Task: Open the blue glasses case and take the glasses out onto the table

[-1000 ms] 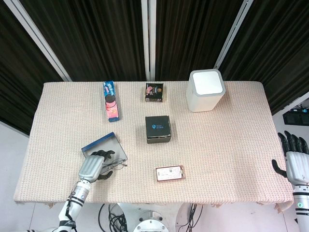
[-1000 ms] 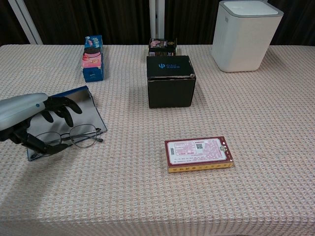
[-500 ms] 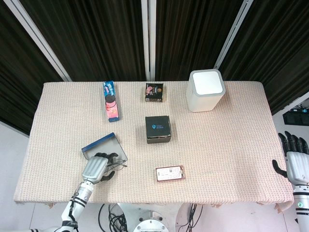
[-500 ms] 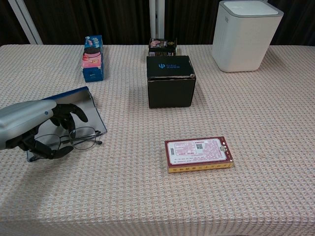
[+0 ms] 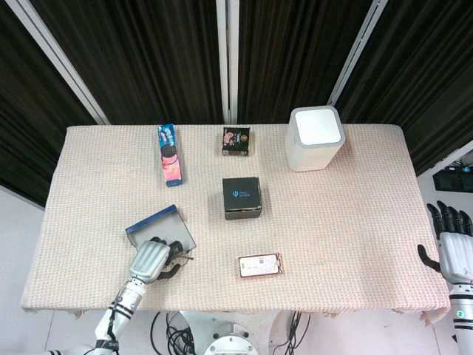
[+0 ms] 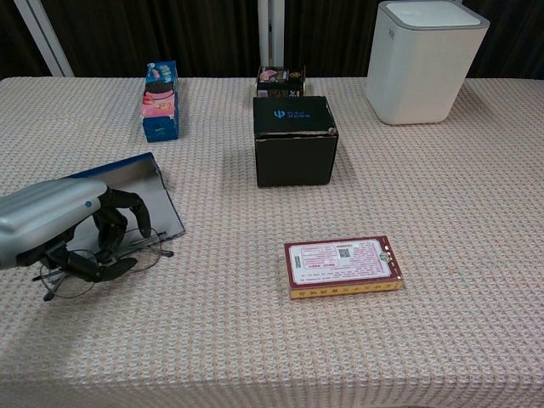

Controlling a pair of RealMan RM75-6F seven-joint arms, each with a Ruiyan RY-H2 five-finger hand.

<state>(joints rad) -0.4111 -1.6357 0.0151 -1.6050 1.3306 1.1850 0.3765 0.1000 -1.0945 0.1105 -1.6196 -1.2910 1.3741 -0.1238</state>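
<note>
Down near the front-left corner of the bench (image 6: 476, 340), my left hand (image 6: 64, 225) has its dark fingers (image 6: 115, 223) curled around the glasses (image 6: 93, 270), gripping the thin wire frame just in front of the blue glasses case (image 6: 149, 183). That case lies open and flat on the woven cloth, its lid end pointing toward the back-left. My right hand (image 5: 451, 240) hangs off the bench's right edge, fingers spread, holding nothing. As for writing: the red card box (image 6: 342, 266) near the front edge carries a white label with small print and a square code, too small to read. The black box (image 6: 294, 136) at mid-bench shows a blue logo on its lid, lettering illegible. Along the back edge stand a blue cookie pack (image 6: 160, 100), a small dark box (image 6: 280, 81) and a white bin (image 6: 429, 59).
</note>
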